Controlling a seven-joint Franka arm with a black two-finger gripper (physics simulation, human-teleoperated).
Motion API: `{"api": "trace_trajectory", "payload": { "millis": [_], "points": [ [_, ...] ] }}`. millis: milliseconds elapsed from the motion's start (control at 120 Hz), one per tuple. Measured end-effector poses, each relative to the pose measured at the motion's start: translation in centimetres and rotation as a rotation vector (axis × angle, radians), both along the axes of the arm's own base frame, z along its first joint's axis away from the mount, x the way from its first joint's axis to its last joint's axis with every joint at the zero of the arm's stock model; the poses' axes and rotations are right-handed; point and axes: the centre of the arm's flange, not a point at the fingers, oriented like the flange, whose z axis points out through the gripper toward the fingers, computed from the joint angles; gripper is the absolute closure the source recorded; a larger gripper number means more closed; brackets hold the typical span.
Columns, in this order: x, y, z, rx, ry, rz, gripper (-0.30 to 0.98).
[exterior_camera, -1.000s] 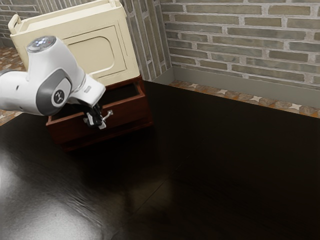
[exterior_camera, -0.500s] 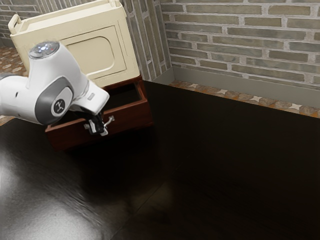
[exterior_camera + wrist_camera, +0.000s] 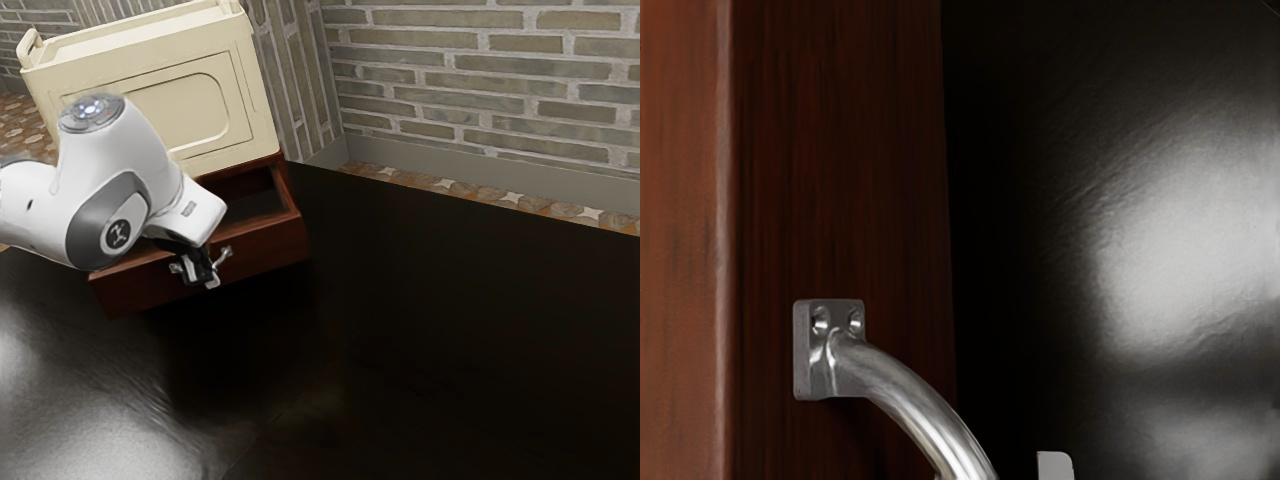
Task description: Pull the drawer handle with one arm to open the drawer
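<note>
Glossy black surface [image 3: 430,340]; curved silver metal handle [image 3: 920,405] on the part-open reddish-brown wooden drawer [image 3: 268,248], left of frame centre, right at the jaws, spread or pinched I can't tell; long axis along drawer front, further pull probably square to it, frame-bottomward.

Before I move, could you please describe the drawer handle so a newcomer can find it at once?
Find the big cream box in the exterior view. Below it, a reddish drawer stands open. Its handle is the curved, protruding bar, shiny silver metal against dark wood.
</note>
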Motion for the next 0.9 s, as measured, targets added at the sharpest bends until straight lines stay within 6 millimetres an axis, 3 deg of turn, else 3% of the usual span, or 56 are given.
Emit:
{"api": "trace_trajectory", "payload": {
  "millis": [167, 633, 683, 750, 900],
  "points": [
    [-0.4, -1.9, 0.5, -0.002, -0.014, -0.008, 0.77],
    [-0.7, -2.4, 1.0, 0.003, -0.020, 0.007, 0.79],
    [-0.6, -3.8, 1.4, 0.009, -0.025, -0.017, 0.80],
    [-0.7, -5.5, 2.1, 0.013, -0.034, -0.047, 0.71],
    [-1.1, -6.5, 3.2, 0.024, -0.047, -0.061, 0.55]
  ]
}}
